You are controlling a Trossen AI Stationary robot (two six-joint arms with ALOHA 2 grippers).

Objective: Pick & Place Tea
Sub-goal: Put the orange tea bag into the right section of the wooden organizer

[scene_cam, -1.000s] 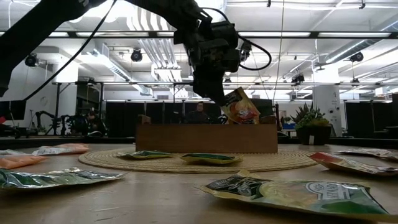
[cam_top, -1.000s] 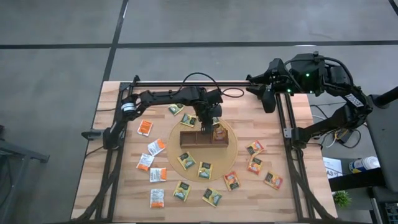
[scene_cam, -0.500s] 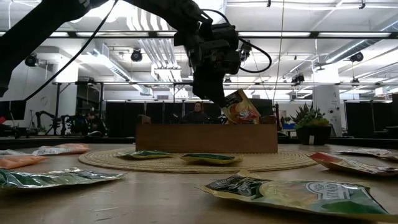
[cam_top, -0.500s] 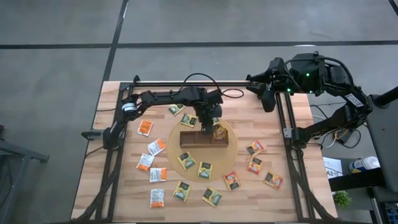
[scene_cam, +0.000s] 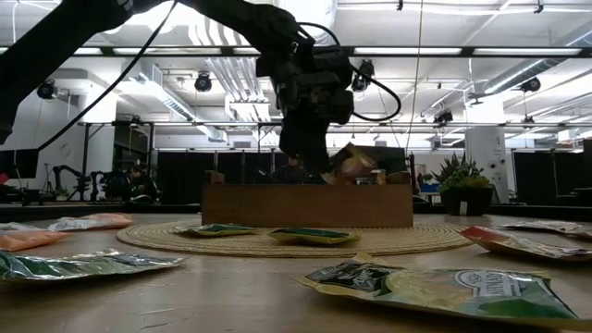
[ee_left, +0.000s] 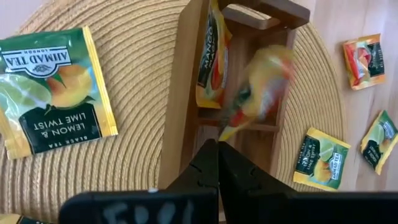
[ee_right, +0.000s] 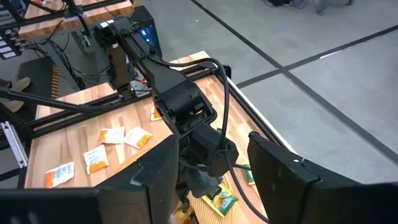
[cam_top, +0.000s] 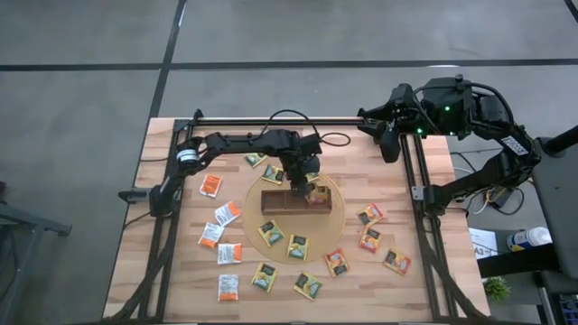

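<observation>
My left gripper (cam_top: 304, 182) (ee_left: 217, 146) hangs over the brown wooden tray (cam_top: 275, 200) on the round woven mat (cam_top: 257, 185), shut on an orange-red tea sachet (ee_left: 261, 87) (scene_cam: 356, 162). The sachet shows blurred and dips into the tray's right compartment. Another orange sachet (ee_left: 211, 56) stands on edge inside the tray against its wall. Several more sachets lie flat on the mat and table, such as a yellow-green one (ee_left: 53, 93). My right gripper (ee_right: 214, 180) is open and waits high at the table's far right corner (cam_top: 390, 144). My left gripper pinches the orange-red sachet by its corner (ee_left: 225, 132) between the two shut fingers, coming from above and pointing down. The sachet juts out tilted beyond the fingertips, with its far end low behind the tray's wall (scene_cam: 305, 203). Whether it touches the tray's floor is hidden.
Orange and white sachets (cam_top: 217, 217) lie left of the mat. Yellow-green ones (cam_top: 298, 246) lie on the mat's near side, and orange-red ones (cam_top: 370, 239) to the right. A black metal frame (cam_top: 415, 181) rims the table. A person sits in the room behind the tray (scene_cam: 294, 168).
My left gripper has moved down toward the tray, staying shut on the sachet. The sachet stood clear above the tray's wall. It has now sunk and tipped lower, so that part of it is behind the wall in the right compartment.
</observation>
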